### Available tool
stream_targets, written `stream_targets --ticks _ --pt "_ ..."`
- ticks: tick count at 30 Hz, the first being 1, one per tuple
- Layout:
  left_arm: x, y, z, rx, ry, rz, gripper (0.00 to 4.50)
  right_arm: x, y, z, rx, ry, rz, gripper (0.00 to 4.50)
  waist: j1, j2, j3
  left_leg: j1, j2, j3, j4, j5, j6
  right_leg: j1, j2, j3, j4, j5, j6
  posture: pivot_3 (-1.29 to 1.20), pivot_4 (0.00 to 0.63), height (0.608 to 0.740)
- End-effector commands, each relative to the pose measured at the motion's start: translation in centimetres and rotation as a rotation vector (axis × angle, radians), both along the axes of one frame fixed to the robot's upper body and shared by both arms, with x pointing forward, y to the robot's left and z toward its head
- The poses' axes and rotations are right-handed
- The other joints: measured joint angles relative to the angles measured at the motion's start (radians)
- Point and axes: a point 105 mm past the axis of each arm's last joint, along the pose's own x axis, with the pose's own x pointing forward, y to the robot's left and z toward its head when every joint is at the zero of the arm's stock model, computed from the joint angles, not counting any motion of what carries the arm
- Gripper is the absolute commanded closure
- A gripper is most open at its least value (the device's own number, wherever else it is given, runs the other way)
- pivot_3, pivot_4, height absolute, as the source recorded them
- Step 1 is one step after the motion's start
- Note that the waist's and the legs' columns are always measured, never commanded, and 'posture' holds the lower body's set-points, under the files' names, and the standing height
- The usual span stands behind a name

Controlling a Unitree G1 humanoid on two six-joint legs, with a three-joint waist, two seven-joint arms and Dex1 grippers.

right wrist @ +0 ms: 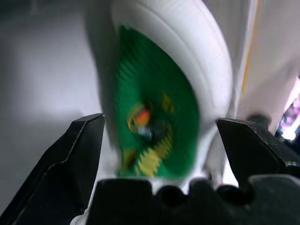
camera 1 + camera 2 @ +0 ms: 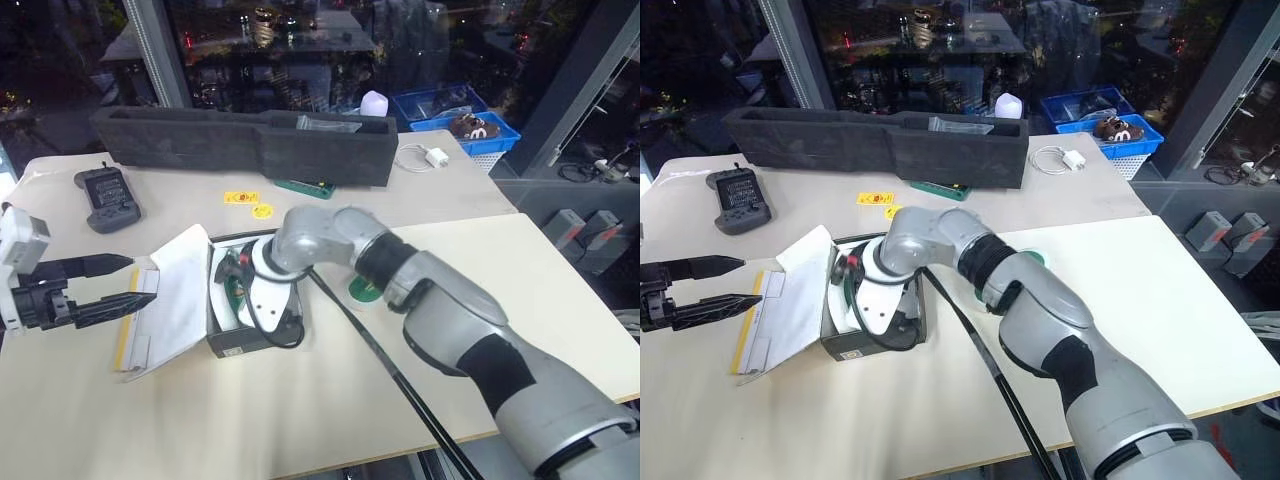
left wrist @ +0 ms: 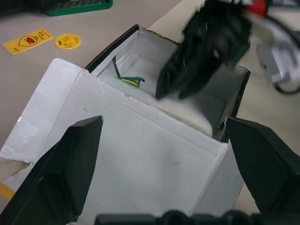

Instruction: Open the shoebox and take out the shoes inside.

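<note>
**Right wrist view: right claw spread over a shoe inside the open box**

Right wrist view has the right claw [image 1: 159,140] released, fingers wide apart, a shoe [image 1: 164,98] between them: white body, green insole with yellow marks. No contact visible, nothing grasped. In the left eye view that claw [image 2: 238,272] sits left of centre, reaching down into the shoebox [image 2: 250,340].

Left claw [image 2: 125,283] is at the left edge of the frame, also released, fingers parted, pointing toward the flipped-back lid [image 2: 170,300]. It hangs just beside the lid edge; touching or not, can't tell. Left wrist view looks across the lid's white inner face into the box, where a bit of green insole [image 3: 133,80] shows under the right claw.

Shoebox is open on the worktop [image 2: 330,420], centre-left, lid folded out to the left, yellow strip along its outer edge. One shoe is still inside; the other is out on the worktop, right of the box, partly behind the right arm.

Further out: long black foam tray [image 2: 240,140] across the upper frame, black handheld controller [image 2: 108,196] upper left, yellow stickers [image 2: 248,203] between tray and box, white charger with cable [image 2: 428,157] and blue baskets [image 2: 465,120] upper right.
</note>
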Motion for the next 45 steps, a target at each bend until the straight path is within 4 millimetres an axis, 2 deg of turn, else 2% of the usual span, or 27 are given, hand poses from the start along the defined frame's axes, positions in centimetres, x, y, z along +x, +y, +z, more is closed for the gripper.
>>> stream_targets --ticks 1,5,14,17,20,29,36,45 --pt "-0.3 -0.3 1.0 0.014 -0.043 -0.008 0.00 -0.4 0.4 -1.3 -0.062 -0.029 0.026 0.06 0.000 0.000 0.000 0.001 0.000 0.000 0.000 0.000 0.000 0.001 0.000 0.000 0.000 0.000 0.000 0.00 0.150 0.728" --pt "-0.2 -0.5 1.0 0.011 -0.047 -0.010 0.00 -0.1 0.2 -2.0 -0.078 -0.019 0.006 0.06 -0.001 0.000 0.000 0.004 0.000 0.000 -0.001 0.000 0.000 0.003 0.000 0.000 0.000 0.000 0.000 0.00 0.150 0.728" --pt "0.0 -0.8 1.2 0.008 -0.049 -0.021 0.00 2.8 -3.7 -1.2 -0.086 -0.013 -0.109 0.06 0.004 0.000 0.000 0.007 0.000 0.000 0.000 0.000 0.000 0.005 0.000 0.000 0.002 0.000 -0.001 0.00 0.150 0.728" --pt "0.2 -0.8 1.3 0.007 -0.052 -0.024 0.00 3.1 -4.8 -1.2 -0.104 -0.009 -0.124 0.06 0.004 -0.001 0.000 0.007 0.000 0.000 0.001 0.001 -0.001 0.004 0.000 0.000 0.005 -0.001 -0.001 0.00 0.150 0.728" --pt "0.5 -1.0 1.4 0.007 -0.054 -0.030 0.00 3.2 -5.1 -1.2 -0.107 -0.009 -0.130 0.06 0.004 -0.001 0.000 0.009 0.000 0.000 0.001 0.001 -0.001 0.004 0.000 0.000 0.008 -0.001 -0.002 0.00 0.150 0.728" --pt "0.6 -1.1 1.3 0.008 -0.051 -0.037 0.00 2.7 -3.3 0.4 -0.039 -0.006 -0.115 0.06 0.003 -0.001 0.000 0.006 0.000 0.000 0.001 0.001 -0.001 0.002 0.000 0.001 0.008 -0.002 -0.003 0.00 0.150 0.728" --pt "0.5 -1.1 1.4 0.007 -0.052 -0.038 0.00 2.7 -3.3 1.2 -0.035 -0.016 -0.111 0.06 0.006 -0.001 0.000 0.005 0.000 0.000 0.001 0.001 -0.001 0.002 0.000 0.000 0.008 -0.002 -0.003 0.00 0.150 0.728" --pt "0.6 -1.3 1.4 0.007 -0.049 -0.043 0.00 2.3 -2.6 4.1 0.003 -0.056 -0.083 0.06 0.002 -0.001 0.000 0.005 0.000 0.000 0.001 0.001 -0.001 0.001 0.001 0.000 0.008 -0.002 -0.003 0.00 0.150 0.728"
